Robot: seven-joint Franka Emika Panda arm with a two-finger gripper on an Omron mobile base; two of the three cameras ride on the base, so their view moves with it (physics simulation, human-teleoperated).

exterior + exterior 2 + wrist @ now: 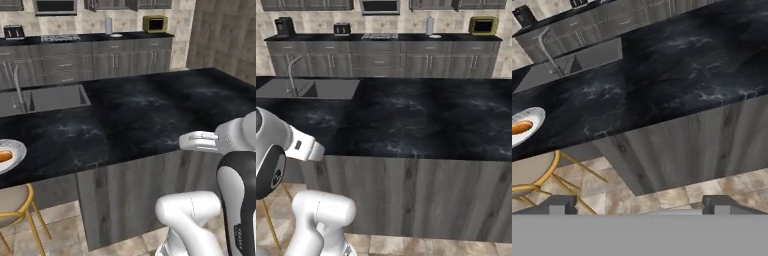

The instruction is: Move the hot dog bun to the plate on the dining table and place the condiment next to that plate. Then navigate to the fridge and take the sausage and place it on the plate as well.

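The dining table [150,115] is a long island with a black veined top and grey wood sides. At its left end lies the plate [14,150] [534,120], cut off by the picture edge. The orange-tan hot dog bun [4,156] [521,128] lies on it. My gripper [641,206] hangs in front of the table's side, higher than its top and well right of the plate. It is open, with nothing between its dark fingertips [562,205]. The condiment, the sausage and the fridge are out of view.
A sink [52,97] with a faucet [19,87] is set into the island's far left. A round stool with gold legs [15,210] [534,175] stands under the plate's end. Behind runs a wall counter [381,37] with a toaster and small appliances.
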